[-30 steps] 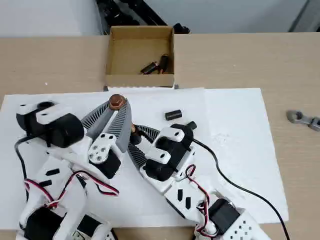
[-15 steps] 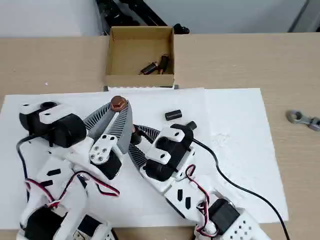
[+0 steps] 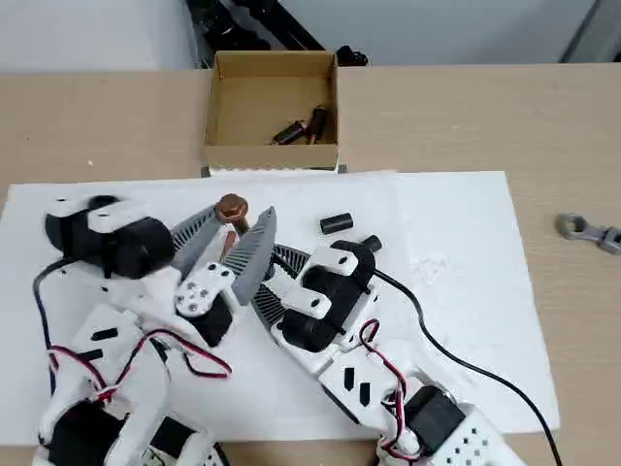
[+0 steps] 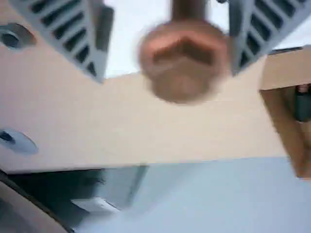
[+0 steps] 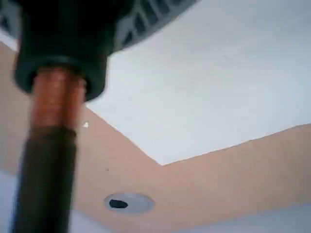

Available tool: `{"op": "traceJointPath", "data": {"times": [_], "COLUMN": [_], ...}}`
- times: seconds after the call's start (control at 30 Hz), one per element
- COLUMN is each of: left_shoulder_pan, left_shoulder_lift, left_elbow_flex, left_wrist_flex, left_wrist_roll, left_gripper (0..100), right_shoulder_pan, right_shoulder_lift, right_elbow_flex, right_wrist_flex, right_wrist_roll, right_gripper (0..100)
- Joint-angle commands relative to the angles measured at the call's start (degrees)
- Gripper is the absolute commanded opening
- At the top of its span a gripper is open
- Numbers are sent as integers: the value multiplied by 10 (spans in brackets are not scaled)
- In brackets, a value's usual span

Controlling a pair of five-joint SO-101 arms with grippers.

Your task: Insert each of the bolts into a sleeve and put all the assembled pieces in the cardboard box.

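My left end effector (image 3: 243,212) is hanging open around the copper bolt (image 3: 231,206), and my right end effector (image 3: 264,267) is gripping its sleeve (image 5: 60,48). Two assembled pieces (image 3: 301,128) are already sitting in the cardboard box (image 3: 221,107), and two loose sleeves are waiting.

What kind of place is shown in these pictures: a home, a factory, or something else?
Probably a robotics lab or workshop bench, not a home. A left arm and a right arm stand at a wooden table covered by a white sheet, with a cardboard box and a wrench nearby.
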Motion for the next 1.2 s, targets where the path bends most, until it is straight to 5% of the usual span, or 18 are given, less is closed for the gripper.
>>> {"op": "traceJointPath", "data": {"times": [0.0, 0.6, 0.77, 0.9, 1.17], "left_shoulder_pan": [-42, -84, -190, -269, -353], "left_shoulder_lift": [-4, -4, -3, -4, -8], "left_elbow_flex": [-6, -6, 18, 69, 140], "left_wrist_flex": [9, 27, 30, 46, 55], "left_wrist_roll": [8, -9, -10, -76, -98], "left_gripper": [182, 186, 170, 170, 141], "right_shoulder_pan": [3, 39, 128, 169, 234], "right_shoulder_lift": [-7, 0, 78, 181, 404], "right_elbow_flex": [-5, -11, -65, -99, -292], "right_wrist_flex": [-13, -20, -21, -76, -121], "right_wrist_roll": [-5, 20, 14, 41, 43], "right_gripper": [2, 2, 2, 2, 2]}}
